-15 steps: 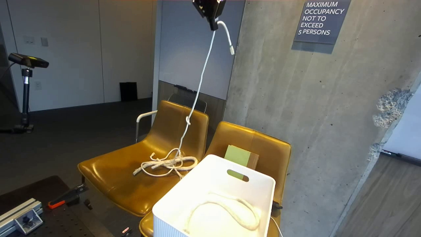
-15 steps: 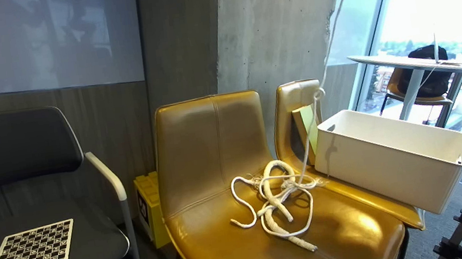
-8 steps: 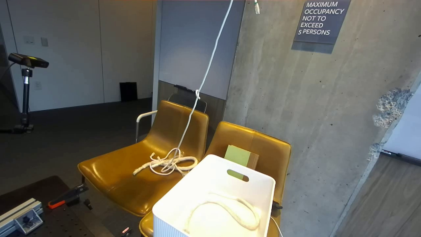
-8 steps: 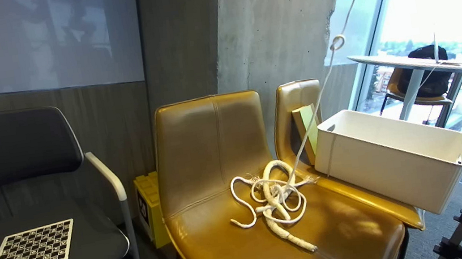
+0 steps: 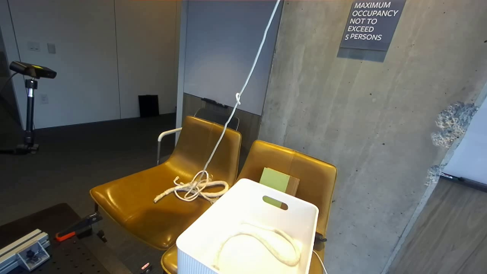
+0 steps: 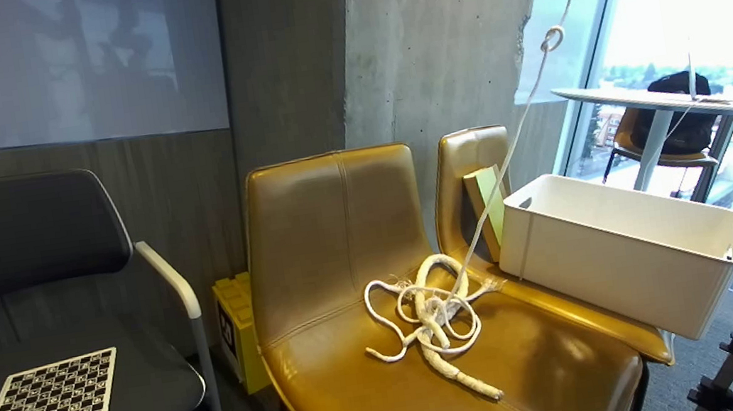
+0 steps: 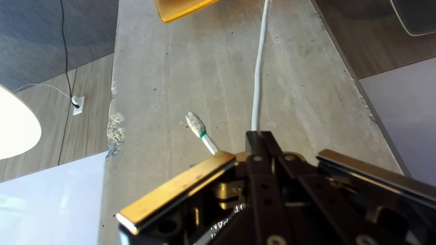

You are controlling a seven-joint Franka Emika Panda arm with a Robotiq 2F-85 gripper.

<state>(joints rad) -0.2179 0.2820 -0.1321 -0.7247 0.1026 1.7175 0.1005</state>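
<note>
In an exterior view, left to right: the white rope (image 5: pixel 253 69) starts as a tangle (image 5: pixel 196 187) on the tan chair (image 5: pixel 140 194), thick and thin lengths mixed; whether all are one piece I cannot tell. From there a single run rises toward 1 o'clock, past a small knot (image 5: pixel 238 98), and out of the picture. At about 4 o'clock from the tangle stands the white bin (image 5: pixel 236 203), a thick rope (image 5: pixel 288 262) curled inside.

In the wrist view, left to right: a taped tip (image 7: pixel 196 124) points to 11 o'clock, seemingly the short end of the same rope; then the end effector (image 7: pixel 259 134), its jaws drawn together and pinching the rope, whose long run heads to 12 o'clock.

It should be light, limp and hardly fragile, good for pulling but not pushing, and apt to swing. The smooth braid may slide lengthwise, and the tangle could snag. The clean run just beside the knot looks the best hold, since the knot could act as a stop; the frayed end (image 6: pixel 494 284) looks poorer.
</note>
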